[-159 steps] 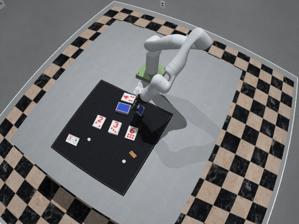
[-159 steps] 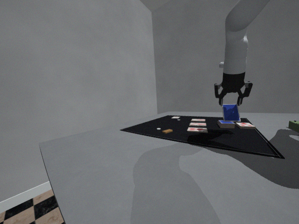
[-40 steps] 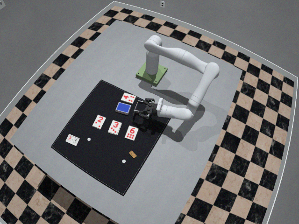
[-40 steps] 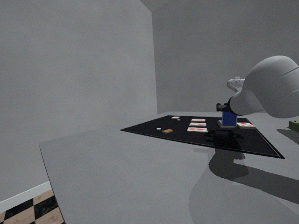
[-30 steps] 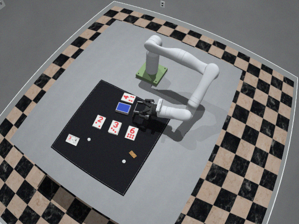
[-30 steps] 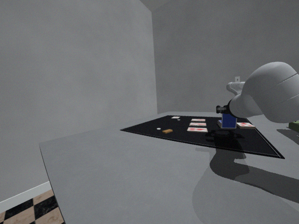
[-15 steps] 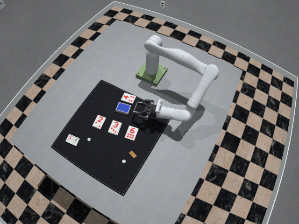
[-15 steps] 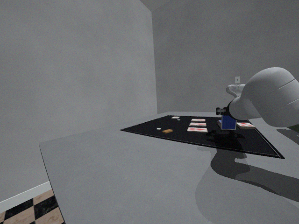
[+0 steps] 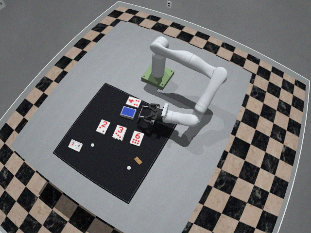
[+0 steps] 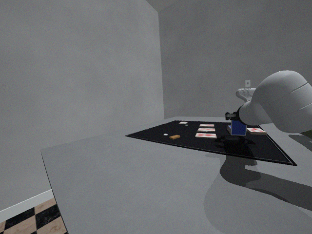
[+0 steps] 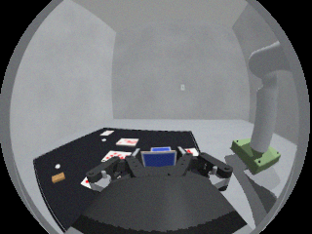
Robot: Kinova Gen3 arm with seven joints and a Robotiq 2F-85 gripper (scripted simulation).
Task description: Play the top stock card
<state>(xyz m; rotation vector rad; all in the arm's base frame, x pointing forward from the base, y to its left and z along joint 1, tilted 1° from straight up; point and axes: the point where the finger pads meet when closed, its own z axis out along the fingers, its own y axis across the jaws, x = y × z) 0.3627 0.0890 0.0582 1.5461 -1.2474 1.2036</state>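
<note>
Claw (image 9: pixel 142 111) (image 10: pixel 227 116) (image 11: pixel 159 153): one, pointing sideways, its fingers set wide and gripping the drawn card by opposite side edges.
Drawn card (image 9: pixel 140 111) (image 10: pixel 238 127) (image 11: pixel 159 159): one, upright between the fingertips, above the black mat (image 9: pixel 100 170) (image 10: pixel 156 138) (image 11: pixel 63 195); blue back towards the exterior view.
Face-down stock (image 9: pixel 128 112) (image 10: pixel 228 129) (image 11: pixel 160 149): blue-backed, flat, near the held card.
Red 4 pile (image 9: pixel 133 102) (image 10: pixel 256 131) (image 11: pixel 191 152): close beside the stock, on the side towards the green base plate (image 9: pixel 169 72) (image 11: pixel 270 158).
Row of three, face up, apart: red 2 pile (image 9: pixel 102 126) (image 10: pixel 206 125) (image 11: pixel 128 141), red 3 pile (image 9: pixel 119 132) (image 10: pixel 206 129) (image 11: pixel 116 156), red 6 pile (image 9: pixel 136 138) (image 10: pixel 205 135) (image 11: pixel 88 182).
Pale card (image 9: pixel 75 145) (image 10: pixel 183 123) (image 11: pixel 106 133): marked with red 3 and dark 4, near a mat corner; one white disc (image 9: pixel 92 144) (image 10: pixel 186 125) (image 11: pixel 103 139) near it.
Brown tile (image 9: pixel 138 160) (image 10: pixel 174 137) (image 11: pixel 58 177): past the 6, second white disc (image 9: pixel 129 167) (image 10: pixel 165 134) (image 11: pixel 58 166) nearby.
Support: grey counter (image 9: pixel 75 100) (image 10: pixel 126 176), under the mat.

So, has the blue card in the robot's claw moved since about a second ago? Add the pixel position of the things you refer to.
No: in the exterior view, the held card (image 10: pixel 238 127) (image 11: pixel 159 159) still hides most of the face-down stock (image 9: pixel 128 112) (image 10: pixel 228 129) (image 11: pixel 161 148), as it did about a second ago.
</note>
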